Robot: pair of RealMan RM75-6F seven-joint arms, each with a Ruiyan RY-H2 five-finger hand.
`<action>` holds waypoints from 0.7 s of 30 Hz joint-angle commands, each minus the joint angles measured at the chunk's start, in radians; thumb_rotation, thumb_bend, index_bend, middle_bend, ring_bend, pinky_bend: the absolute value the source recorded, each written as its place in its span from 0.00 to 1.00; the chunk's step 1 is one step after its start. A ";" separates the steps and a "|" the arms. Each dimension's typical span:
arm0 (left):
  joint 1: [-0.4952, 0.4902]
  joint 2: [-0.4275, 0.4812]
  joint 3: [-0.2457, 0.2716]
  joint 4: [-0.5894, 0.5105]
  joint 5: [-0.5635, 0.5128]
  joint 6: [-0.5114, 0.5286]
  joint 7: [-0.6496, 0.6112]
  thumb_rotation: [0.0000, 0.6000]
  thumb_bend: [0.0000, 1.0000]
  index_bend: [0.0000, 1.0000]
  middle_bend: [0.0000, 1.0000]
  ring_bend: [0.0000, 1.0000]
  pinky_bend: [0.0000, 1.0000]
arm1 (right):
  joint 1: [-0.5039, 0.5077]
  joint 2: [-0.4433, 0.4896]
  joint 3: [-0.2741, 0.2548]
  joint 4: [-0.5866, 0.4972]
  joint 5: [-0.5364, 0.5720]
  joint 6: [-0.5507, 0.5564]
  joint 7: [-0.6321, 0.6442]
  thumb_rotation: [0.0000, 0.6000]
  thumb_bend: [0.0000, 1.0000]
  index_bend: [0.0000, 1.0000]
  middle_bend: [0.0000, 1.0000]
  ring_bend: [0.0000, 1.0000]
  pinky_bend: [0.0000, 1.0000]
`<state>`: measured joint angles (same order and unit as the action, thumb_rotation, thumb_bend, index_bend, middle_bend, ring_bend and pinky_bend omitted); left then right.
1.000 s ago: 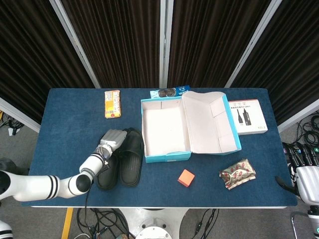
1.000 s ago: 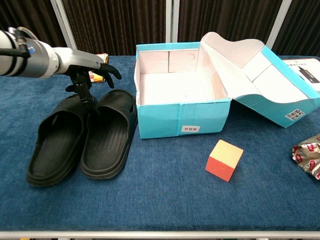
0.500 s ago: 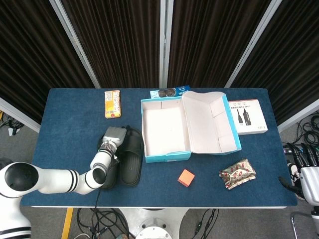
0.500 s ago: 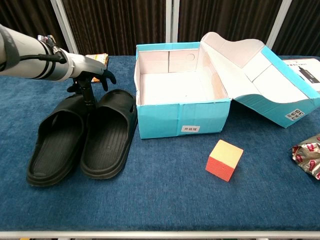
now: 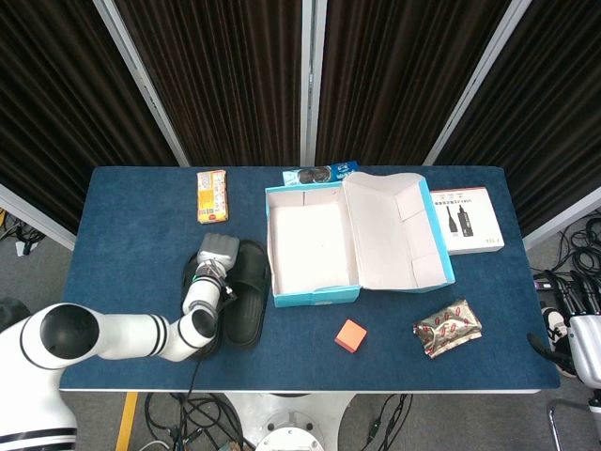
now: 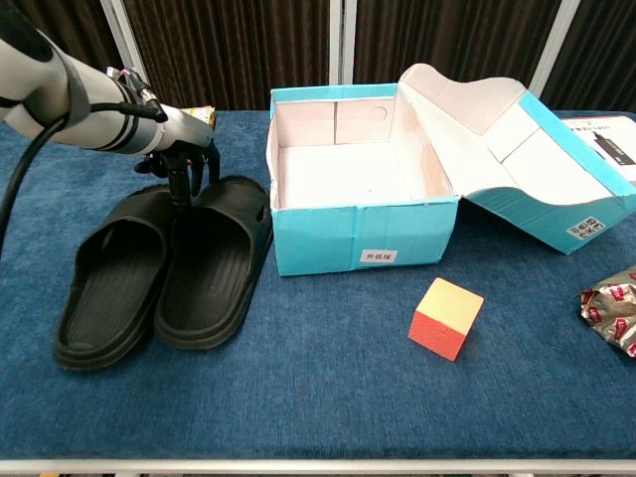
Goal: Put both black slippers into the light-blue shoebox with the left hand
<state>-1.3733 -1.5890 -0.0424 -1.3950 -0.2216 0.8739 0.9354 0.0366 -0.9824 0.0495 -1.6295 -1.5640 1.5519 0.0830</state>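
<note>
Slippers first: the pair of black slippers [image 6: 164, 268] lies side by side and touching on the blue tabletop [image 6: 328, 397], toes toward the back, just left of the light-blue shoebox [image 6: 363, 214], and neither one is in the box yet. The left hand [image 6: 184, 164] is down at the toe end of the pair, fingers pointing downward right at the seam where the two straps meet; in the chest view the fingertips look to be touching the straps, but whether they are hooked under or pinched on anything I cannot tell, since the head view hides the fingers under the wrist. So this reads as the grasp step on the pair, not the carry. The next move, as I judge it, calls for closing firmly on the straps, lifting both clear of the tabletop, then swinging right over the near wall of the box and lowering in. The shoebox stands open, its lid [image 6: 497, 149] folded back to the right, and its white interior holds nothing that I can see. The right hand [image 5: 568, 324] sits far off at the right edge of the head view, just beyond the tabletop, too small to judge its fingers.
</note>
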 commanded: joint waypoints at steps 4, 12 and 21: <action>0.014 -0.023 -0.021 0.029 0.028 0.042 0.022 1.00 0.00 0.56 0.54 0.93 0.86 | -0.001 -0.005 -0.002 0.008 -0.008 0.004 0.010 1.00 0.09 0.06 0.16 0.00 0.03; 0.076 0.031 -0.057 -0.036 0.135 0.084 -0.030 1.00 0.00 0.59 0.59 0.93 0.86 | -0.001 -0.008 0.000 0.020 -0.012 0.009 0.023 1.00 0.09 0.06 0.16 0.00 0.03; 0.139 0.123 -0.094 -0.106 0.236 0.134 -0.090 1.00 0.00 0.59 0.59 0.91 0.86 | 0.001 -0.009 0.000 0.022 -0.021 0.012 0.025 1.00 0.09 0.06 0.16 0.00 0.04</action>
<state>-1.2481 -1.4826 -0.1247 -1.4887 0.0000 0.9990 0.8608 0.0381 -0.9910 0.0499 -1.6078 -1.5845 1.5635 0.1075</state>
